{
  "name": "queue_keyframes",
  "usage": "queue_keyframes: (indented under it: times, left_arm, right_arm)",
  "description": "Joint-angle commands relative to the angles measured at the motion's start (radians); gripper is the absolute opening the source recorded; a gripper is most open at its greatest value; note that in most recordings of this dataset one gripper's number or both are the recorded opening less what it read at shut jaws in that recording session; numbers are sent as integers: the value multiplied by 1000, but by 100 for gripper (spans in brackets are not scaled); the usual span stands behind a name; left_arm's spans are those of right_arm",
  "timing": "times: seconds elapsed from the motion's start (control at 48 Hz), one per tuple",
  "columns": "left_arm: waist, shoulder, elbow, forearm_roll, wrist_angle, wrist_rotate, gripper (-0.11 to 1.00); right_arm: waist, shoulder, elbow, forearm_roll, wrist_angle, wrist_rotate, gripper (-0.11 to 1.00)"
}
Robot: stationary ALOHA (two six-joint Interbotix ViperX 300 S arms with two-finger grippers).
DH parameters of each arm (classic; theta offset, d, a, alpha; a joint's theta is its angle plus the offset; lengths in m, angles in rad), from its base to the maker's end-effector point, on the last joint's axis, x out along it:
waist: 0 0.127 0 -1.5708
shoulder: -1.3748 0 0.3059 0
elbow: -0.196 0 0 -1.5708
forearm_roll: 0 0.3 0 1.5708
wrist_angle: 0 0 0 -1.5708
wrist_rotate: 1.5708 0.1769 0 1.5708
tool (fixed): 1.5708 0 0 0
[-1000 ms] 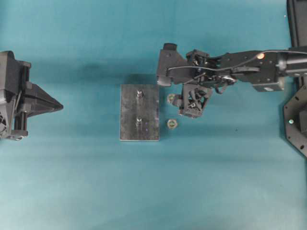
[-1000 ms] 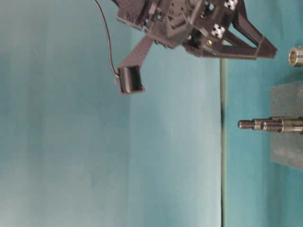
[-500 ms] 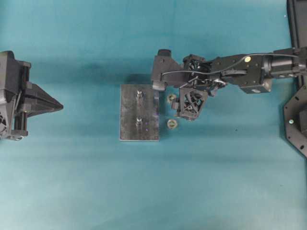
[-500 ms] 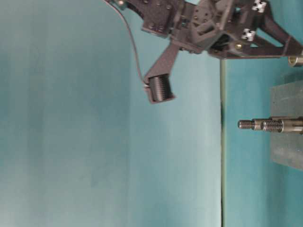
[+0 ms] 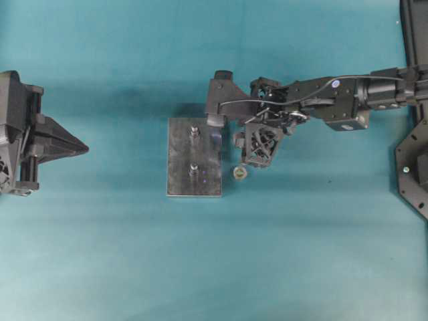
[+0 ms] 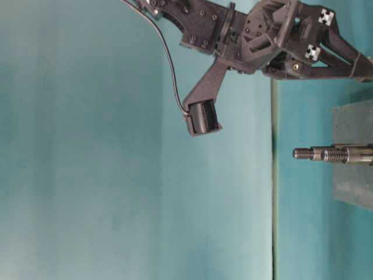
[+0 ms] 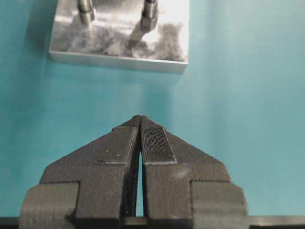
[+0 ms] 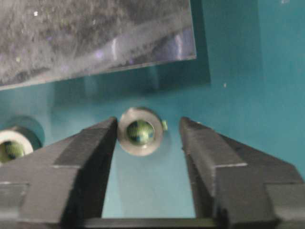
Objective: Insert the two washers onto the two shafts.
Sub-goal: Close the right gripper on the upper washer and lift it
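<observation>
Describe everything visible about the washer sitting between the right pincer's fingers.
The washer is a small, thick metal ring, silvery, with a round bore reflecting greenish light. It lies flat on the teal table, just off the metal plate's edge. The right pincer straddles it with jaws open: one finger looks to be at its rim, the other stands clear. A second ring lies nearby.

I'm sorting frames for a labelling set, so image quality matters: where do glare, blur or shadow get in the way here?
Left wrist view: bright glare patches on the metal plate, fingers sharp. Right wrist view: the plate is soft and speckled, the washer between the fingers fairly clear. Overhead view: the right gripper casts shadow beside the plate.
</observation>
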Motion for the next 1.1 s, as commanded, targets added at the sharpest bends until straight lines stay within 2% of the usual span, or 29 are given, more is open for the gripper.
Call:
queue_keyframes:
  times: [0.0,0.292,0.625,0.958,1.083]
  left_arm:
    - [0,-2,-18,3,-9,2,0]
    - [2,-3,-15,3,-8,2,0]
    - [2,-5,-12,3,-9,2,0]
    - [2,-5,-14,3,-9,0,0]
    - [2,-5,-12,3,-9,2,0]
  right_arm:
    - [5,-11,-23,-2,5,-11,50]
    - [15,-6,-26,-2,51,-9,34]
    - [14,-18,-61,-2,54,-9,34]
    - [20,-49,-224,-12,201,-15,34]
    - [29,-49,-291,-12,261,-38,34]
